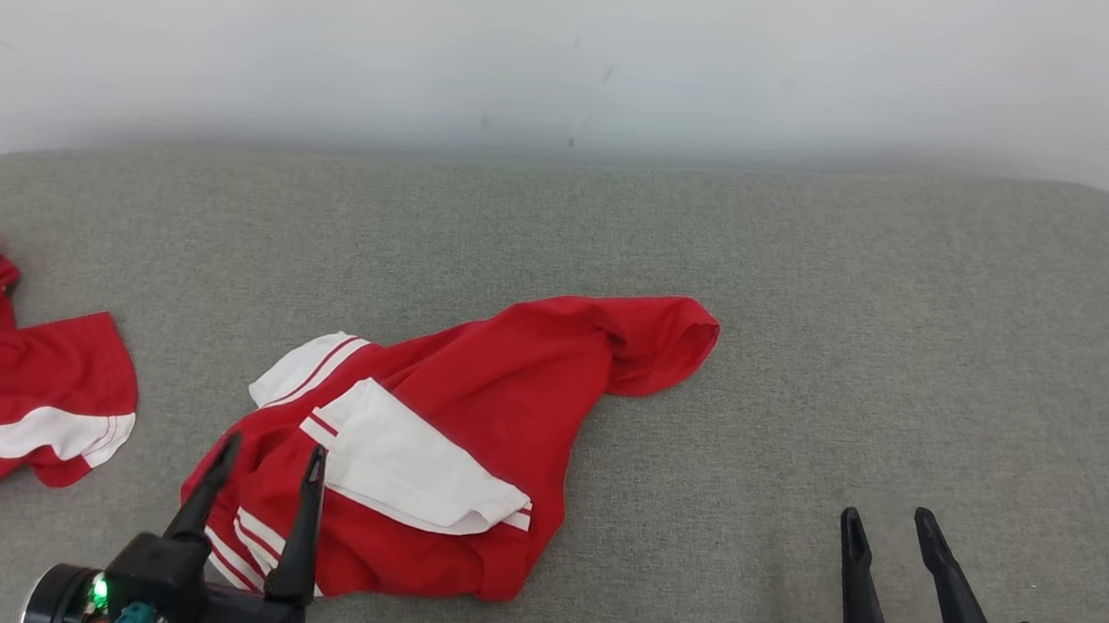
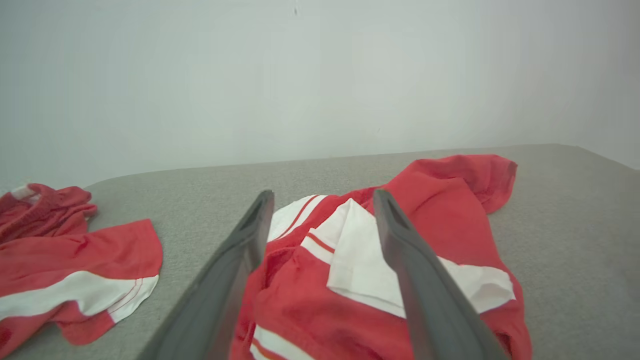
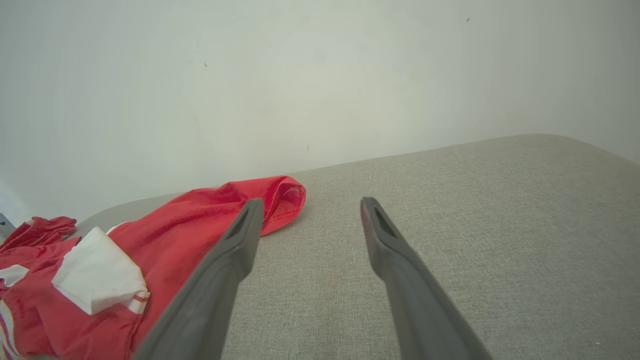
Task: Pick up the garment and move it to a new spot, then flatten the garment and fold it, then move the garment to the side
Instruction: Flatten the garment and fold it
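With left tool (image 1: 274, 448) agape over garment (image 1: 488, 386) crumpled left-of-centre on cushion (image 1: 864, 329) and right tool (image 1: 888, 516) agape well aside (both empty), pinch opposite hems, pull taut, smooth outward before folding.

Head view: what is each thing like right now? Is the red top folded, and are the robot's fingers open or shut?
Middle garment: crumpled, not folded, lying loose on the grey cushion.
Other garment: bunched up at the left edge, untouched.
Left gripper: fingers open, over the middle garment's near edge, holding nothing.
Right gripper: fingers open, over bare cushion, empty.
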Robot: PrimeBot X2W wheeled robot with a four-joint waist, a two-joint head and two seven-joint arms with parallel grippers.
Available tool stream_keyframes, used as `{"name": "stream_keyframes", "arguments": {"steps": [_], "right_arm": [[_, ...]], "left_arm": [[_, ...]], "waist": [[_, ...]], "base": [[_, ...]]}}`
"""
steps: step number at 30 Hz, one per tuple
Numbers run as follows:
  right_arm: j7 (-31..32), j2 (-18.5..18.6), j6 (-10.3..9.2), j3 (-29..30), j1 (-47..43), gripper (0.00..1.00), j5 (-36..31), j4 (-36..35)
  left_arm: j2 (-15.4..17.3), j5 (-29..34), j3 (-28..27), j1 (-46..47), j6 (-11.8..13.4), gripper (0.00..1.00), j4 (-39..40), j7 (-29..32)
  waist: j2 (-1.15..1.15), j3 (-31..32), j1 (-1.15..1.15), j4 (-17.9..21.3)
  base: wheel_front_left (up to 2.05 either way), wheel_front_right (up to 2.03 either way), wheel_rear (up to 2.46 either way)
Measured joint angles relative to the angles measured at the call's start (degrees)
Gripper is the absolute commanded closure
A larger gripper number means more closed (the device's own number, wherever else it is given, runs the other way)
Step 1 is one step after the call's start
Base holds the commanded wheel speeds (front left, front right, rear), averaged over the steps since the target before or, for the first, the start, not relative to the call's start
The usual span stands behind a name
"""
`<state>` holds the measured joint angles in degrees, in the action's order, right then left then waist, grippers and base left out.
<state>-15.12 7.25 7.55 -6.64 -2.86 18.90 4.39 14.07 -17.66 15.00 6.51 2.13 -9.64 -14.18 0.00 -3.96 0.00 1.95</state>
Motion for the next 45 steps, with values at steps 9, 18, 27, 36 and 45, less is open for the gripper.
{"name": "stream_keyframes", "arguments": {"steps": [9, 18, 27, 36, 45], "right_arm": [[0.0, -0.02, 0.0, -0.59, 0.7, 0.0, 0.53, 0.82], [0.0, -0.1, 0.0, -0.41, 1.14, 0.0, 0.75, 0.91], [0.0, -0.11, 0.0, -0.31, 1.33, 0.0, 0.75, 1.01], [0.0, -0.27, 0.0, 0.6, 0.16, 0.0, 0.74, 1.43], [0.0, -0.94, 0.0, 1.12, -1.48, 0.0, 0.74, 1.31]], "left_arm": [[0.02, -0.89, 1.52, 3.77, -1.59, 0.0, -5.05, 4.79], [0.22, -2.55, 1.44, 5.67, -1.71, 0.0, -11.91, 6.88], [-0.02, -3.82, 1.25, 8.0, -2.76, 1.0, -17.39, 7.1], [-2.11, -4.12, 3.05, 8.57, -3.64, 1.0, -13.58, 4.74], [-0.08, -5.23, 1.57, 3.56, -1.18, 1.0, 1.86, 6.49]], "waist": [[0.0, -0.81, 0.0, 2.68], [0.0, -2.59, 0.0, 5.8], [0.0, -3.14, 0.01, 6.5], [0.0, -1.62, 0.0, 4.22], [0.0, 0.89, 0.0, -1.04]], "base": [[0.0, 0.0, 0.0], [0.0, 0.0, 0.0], [0.0, 0.0, 0.0], [0.0, 0.0, 0.0], [0.0, 0.0, 0.0]]}}
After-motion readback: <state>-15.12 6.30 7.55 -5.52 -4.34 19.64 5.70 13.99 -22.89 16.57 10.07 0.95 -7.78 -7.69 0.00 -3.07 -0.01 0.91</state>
